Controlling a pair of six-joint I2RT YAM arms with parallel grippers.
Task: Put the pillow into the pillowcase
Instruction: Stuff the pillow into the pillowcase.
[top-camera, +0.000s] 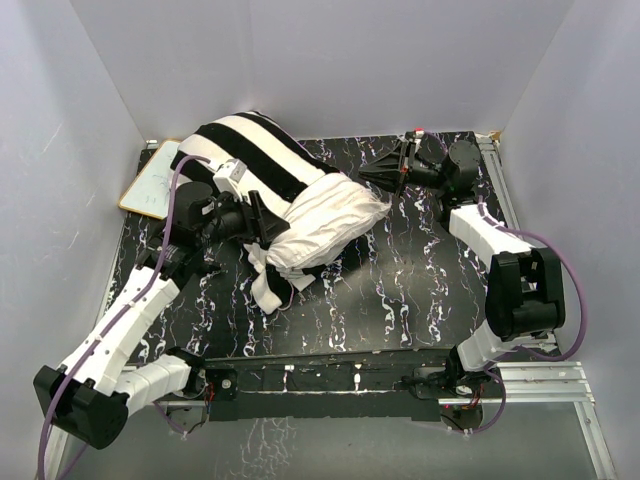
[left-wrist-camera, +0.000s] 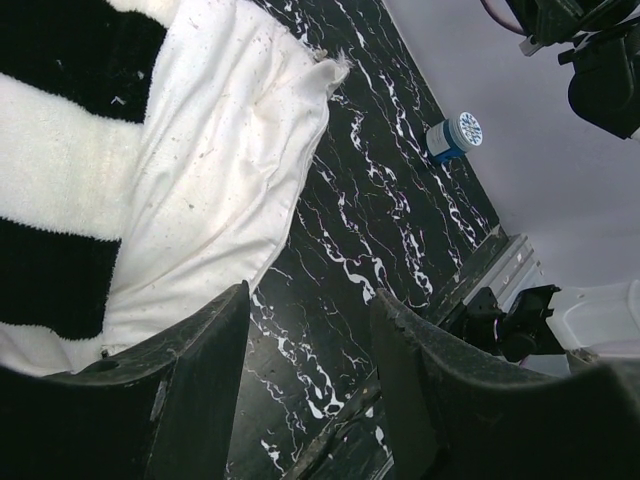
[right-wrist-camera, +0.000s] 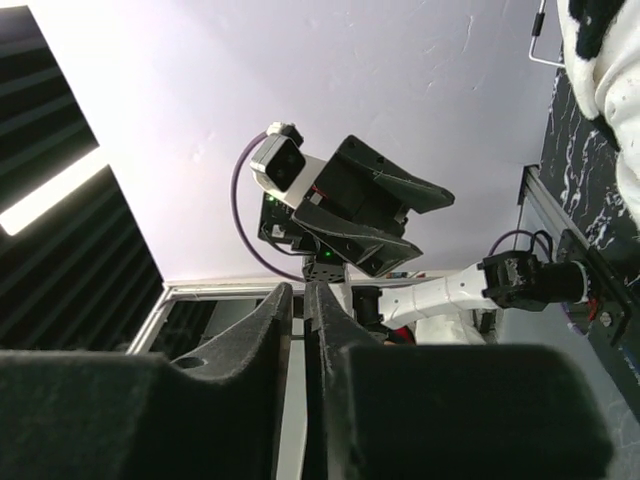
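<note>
The black-and-white striped pillowcase (top-camera: 250, 150) lies at the back left of the table. The white pillow (top-camera: 330, 222) sticks out of its open end towards the middle. In the left wrist view the pillow (left-wrist-camera: 220, 170) runs out of the striped pillowcase (left-wrist-camera: 60, 130). My left gripper (top-camera: 262, 222) sits at the left end of the pillow. It is open (left-wrist-camera: 310, 300), with only bare table between its fingers. My right gripper (top-camera: 365, 172) hovers just off the pillow's far right corner. It is shut (right-wrist-camera: 300, 295) on nothing. The striped pillowcase (right-wrist-camera: 600, 50) shows at the edge of the right wrist view.
A small whiteboard (top-camera: 155, 180) lies at the back left, partly under the pillowcase. A small blue-and-white container (left-wrist-camera: 455, 135) stands by the right wall. White walls close in three sides of the black marbled table (top-camera: 400, 290).
</note>
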